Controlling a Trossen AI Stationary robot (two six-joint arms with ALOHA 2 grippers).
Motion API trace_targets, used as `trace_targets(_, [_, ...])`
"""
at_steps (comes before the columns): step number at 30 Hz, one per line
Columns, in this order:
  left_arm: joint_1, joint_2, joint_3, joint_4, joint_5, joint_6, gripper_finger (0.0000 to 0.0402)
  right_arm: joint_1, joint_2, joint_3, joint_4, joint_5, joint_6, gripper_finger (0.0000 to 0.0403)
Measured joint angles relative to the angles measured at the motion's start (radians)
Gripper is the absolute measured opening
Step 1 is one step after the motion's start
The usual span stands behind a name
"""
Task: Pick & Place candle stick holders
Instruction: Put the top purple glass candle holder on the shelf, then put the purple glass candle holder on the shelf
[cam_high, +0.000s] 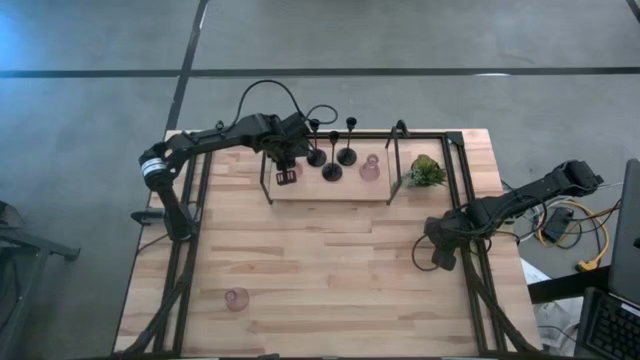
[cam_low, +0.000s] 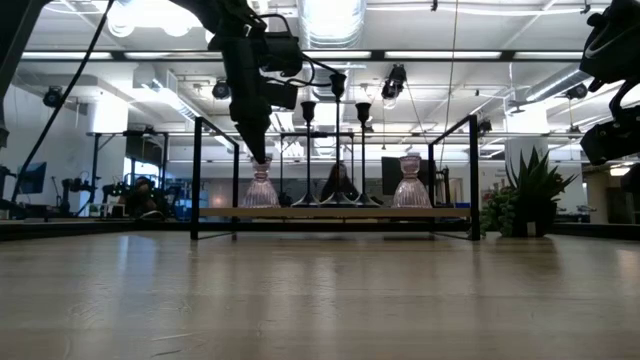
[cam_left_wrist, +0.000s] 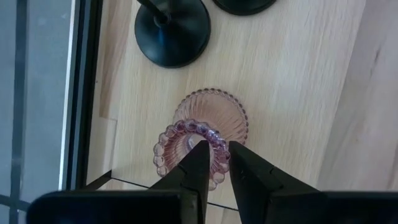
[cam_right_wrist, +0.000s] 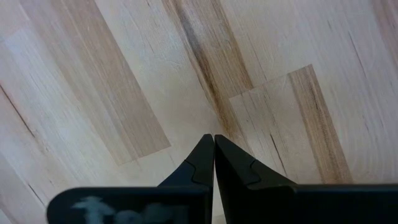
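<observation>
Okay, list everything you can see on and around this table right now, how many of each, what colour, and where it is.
slim holders: three, black, standing on the raised board at the table's far side
gripped pink holder: one, translucent pink, on the board's left part
second pink holder: one, pink, on the board's right part
lone pink holder: one, pink, on the table near the front left
plant: one, green, beside the board's right end
frame: one, black, around the board
table: one, light wood
left pincer: closed on the gripped pink holder's rim
right pincer: shut, over bare table at the right
</observation>
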Motion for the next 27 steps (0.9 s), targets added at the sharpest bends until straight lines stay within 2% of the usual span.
trace_targets(14, [0.0, -0.001, 0.058, -0.036, 0.0, -0.004, 0.0063, 0.0, 0.0, 0.0, 0.0, 0.0, 0.0, 0.0008])
trace_targets(19, [0.0, -0.001, 0.095, -0.074, 0.009, -0.022, 0.0086, 0.0, 0.0, 0.0, 0.0, 0.0, 0.0, 0.0008])
trace_targets(23, [0.0, -0.001, 0.156, -0.197, 0.014, -0.04, 0.0111, 0.0, 0.0, 0.0, 0.0, 0.0, 0.0, 0.0008])
trace_targets(27, [-0.002, -0.002, 0.276, -0.4, 0.014, -0.116, 0.0121, 0.0, 0.0, 0.0, 0.0, 0.0, 0.0, 0.0008])
